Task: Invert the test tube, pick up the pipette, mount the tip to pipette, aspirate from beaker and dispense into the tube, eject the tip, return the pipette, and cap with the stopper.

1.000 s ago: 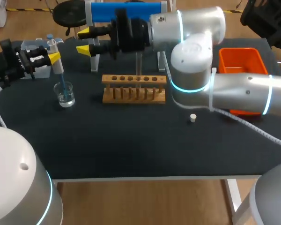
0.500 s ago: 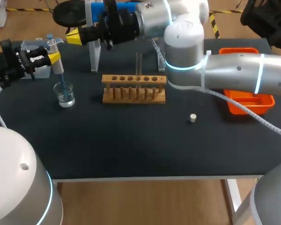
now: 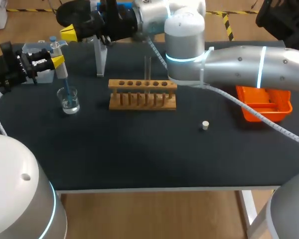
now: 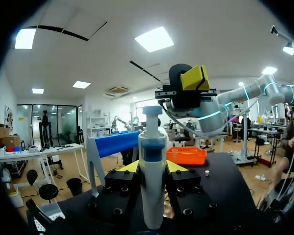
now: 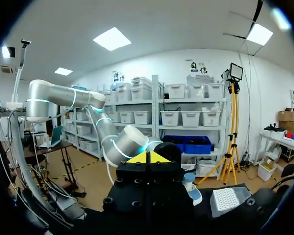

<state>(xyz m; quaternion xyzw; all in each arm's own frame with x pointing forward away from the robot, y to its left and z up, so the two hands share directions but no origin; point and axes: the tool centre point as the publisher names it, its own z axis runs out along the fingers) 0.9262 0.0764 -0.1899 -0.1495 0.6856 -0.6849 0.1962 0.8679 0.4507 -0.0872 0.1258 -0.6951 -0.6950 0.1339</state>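
Observation:
My left gripper (image 3: 57, 60) is at the table's left, shut on the white and blue pipette (image 3: 60, 69), which slants down with its tip in the glass beaker (image 3: 69, 101). In the left wrist view the pipette (image 4: 152, 161) stands upright between that gripper's (image 4: 152, 167) fingers. My right arm reaches across the far side; its gripper (image 3: 70, 33) hangs shut and empty above and beyond the pipette, its tips (image 5: 148, 157) pressed together. A clear test tube (image 3: 147, 68) stands upright in the wooden rack (image 3: 142, 94). The small white stopper (image 3: 205, 125) lies on the mat to the rack's right.
An orange bin (image 3: 264, 103) sits at the right, under my right arm's forearm. A pipette stand (image 3: 100, 56) with a blue bar rises behind the rack. A clear tip box (image 3: 36, 63) sits behind my left gripper, also in the right wrist view (image 5: 228, 198).
My right arm has swung left along the far side of the table and its gripper has shut. The orange bin shows more fully. My left gripper and pipette have stayed put.

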